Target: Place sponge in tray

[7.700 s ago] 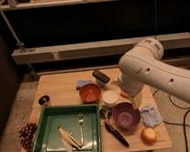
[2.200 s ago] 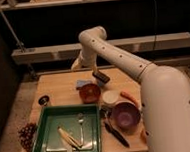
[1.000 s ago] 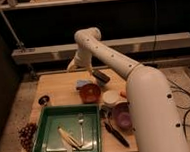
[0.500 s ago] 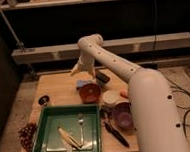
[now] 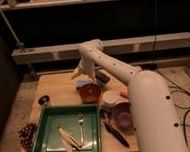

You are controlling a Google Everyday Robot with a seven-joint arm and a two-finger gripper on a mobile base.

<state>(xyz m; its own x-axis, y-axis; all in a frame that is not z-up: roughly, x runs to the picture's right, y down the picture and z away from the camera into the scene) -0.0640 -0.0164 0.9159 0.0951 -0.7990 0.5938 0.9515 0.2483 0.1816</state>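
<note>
The sponge [image 5: 82, 83] is a small blue-grey piece lying on the wooden table, just behind an orange bowl [image 5: 90, 92]. My gripper [image 5: 79, 73] is at the end of the white arm, pointing down just above the sponge at the far middle of the table. The green tray [image 5: 46, 126] stands at the front left, holding a fork [image 5: 81, 126] and a pale long item [image 5: 69, 138].
A white cup [image 5: 110, 97], a purple bowl [image 5: 123, 115] and a black-handled utensil [image 5: 116, 134] lie to the right of the tray. A dark object [image 5: 102, 77] sits behind the bowl. Grapes [image 5: 27, 136] lie at the table's left edge, near a small dark item [image 5: 43, 100].
The arm has swung from the right side across to the far middle of the table, and over the last second the gripper has come down toward the sponge.
</note>
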